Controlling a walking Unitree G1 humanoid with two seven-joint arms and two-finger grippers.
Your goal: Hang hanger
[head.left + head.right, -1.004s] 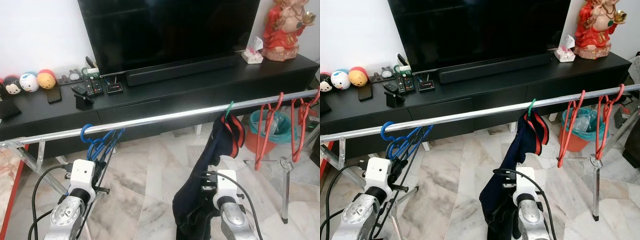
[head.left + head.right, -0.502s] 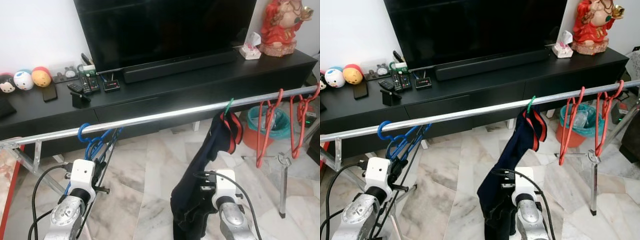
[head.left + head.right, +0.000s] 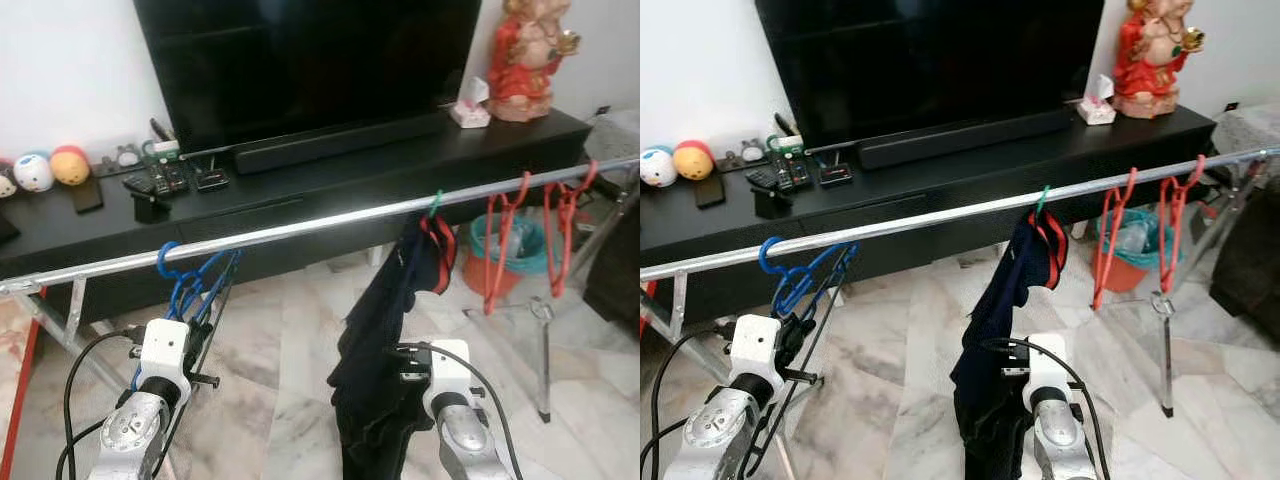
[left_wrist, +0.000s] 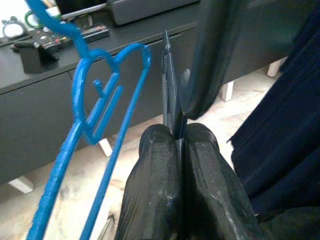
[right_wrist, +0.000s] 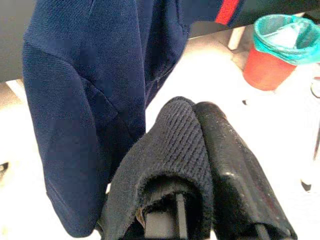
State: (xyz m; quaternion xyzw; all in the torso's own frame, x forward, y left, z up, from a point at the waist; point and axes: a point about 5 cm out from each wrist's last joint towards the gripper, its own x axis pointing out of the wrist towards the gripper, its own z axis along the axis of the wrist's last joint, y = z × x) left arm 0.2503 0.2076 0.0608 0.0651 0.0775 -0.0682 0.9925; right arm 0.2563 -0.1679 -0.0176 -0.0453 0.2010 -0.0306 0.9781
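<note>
Left gripper (image 4: 177, 145) clenched on thin hanger edge (image 4: 169, 95) beside blue hangers (image 3: 190, 285); right gripper (image 5: 200, 150) pinching black cloth beside navy shirt (image 3: 385, 330) on rail (image 3: 300, 228).

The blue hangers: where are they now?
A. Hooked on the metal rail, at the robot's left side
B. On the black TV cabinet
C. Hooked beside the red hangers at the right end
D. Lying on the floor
A: the blue hangers hook over the metal rail above the left gripper, far from the red hangers.
</note>
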